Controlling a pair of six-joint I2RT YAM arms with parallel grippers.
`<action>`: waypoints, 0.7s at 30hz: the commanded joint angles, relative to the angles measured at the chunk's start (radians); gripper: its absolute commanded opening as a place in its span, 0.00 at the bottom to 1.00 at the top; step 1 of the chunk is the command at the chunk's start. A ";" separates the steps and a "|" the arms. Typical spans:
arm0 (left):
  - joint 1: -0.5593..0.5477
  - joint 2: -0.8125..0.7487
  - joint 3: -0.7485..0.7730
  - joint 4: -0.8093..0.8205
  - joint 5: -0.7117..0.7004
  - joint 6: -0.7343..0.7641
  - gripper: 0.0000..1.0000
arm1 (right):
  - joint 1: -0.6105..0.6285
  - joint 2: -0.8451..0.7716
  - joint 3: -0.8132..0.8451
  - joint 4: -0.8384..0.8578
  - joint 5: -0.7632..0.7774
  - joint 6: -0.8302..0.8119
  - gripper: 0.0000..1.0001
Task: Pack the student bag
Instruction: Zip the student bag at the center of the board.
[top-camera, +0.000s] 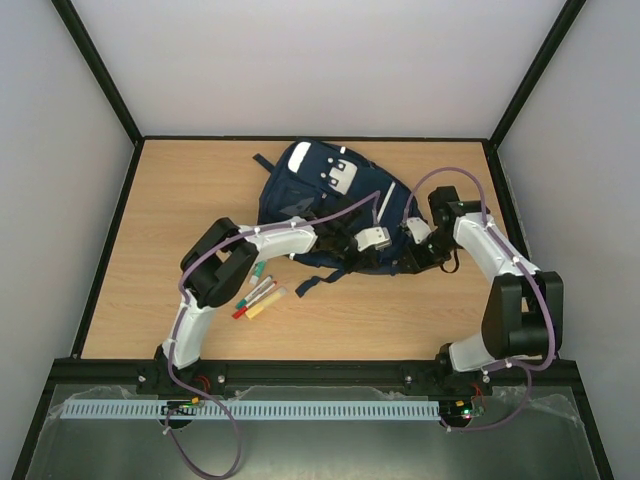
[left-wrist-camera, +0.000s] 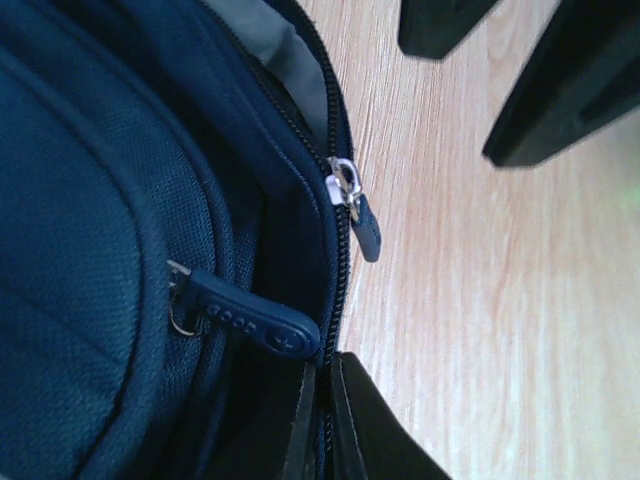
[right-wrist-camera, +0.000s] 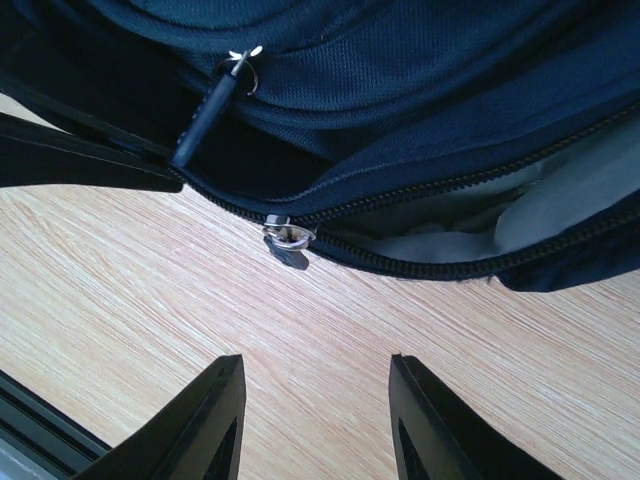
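- Step in hand (judged): the arms are working the main zip of the bag (top-camera: 300, 185), which is lying flat at the far middle of the table (top-camera: 170, 210). The pens (top-camera: 258, 296) are lying loose on the wood near the left arm, not yet packed.
- Left gripper (left-wrist-camera: 325, 425): its fingers are sitting close together with the zip seam between them, apparently pinching the bag's near edge to brace it. The bag is filling the left of the left wrist view.
- Right gripper (right-wrist-camera: 315, 425): its fingers are standing apart over bare wood, gripping nothing and pointing toward the slider (right-wrist-camera: 285, 238).
- Slider: it is sitting on the bag's edge, low against the table and between the two grippers. It is lying near the right fingertips but apart from them. On one side of it the teeth are meeting. On the other the zip is gaping, showing grey lining and something pale that cannot be made out.
- Second pull (left-wrist-camera: 250, 322): a longer blue tab is lying on the neighbouring pocket, close to the left gripper. It is probably not the target.
- Next move (judged): the right gripper is needing to advance, pinch the small tab hanging from the slider, and draw it along the track while the left braces the seam. The tab's size and low position are calling for a flat, precise approach.
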 joint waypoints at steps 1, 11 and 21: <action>0.006 -0.010 0.021 0.072 0.159 -0.127 0.03 | -0.002 0.026 -0.017 -0.014 -0.022 -0.002 0.41; 0.015 -0.035 -0.015 0.150 0.297 -0.265 0.03 | -0.002 0.094 -0.020 0.047 -0.118 0.015 0.43; 0.016 -0.049 -0.025 0.138 0.308 -0.249 0.02 | -0.002 0.124 -0.008 0.114 -0.141 0.058 0.41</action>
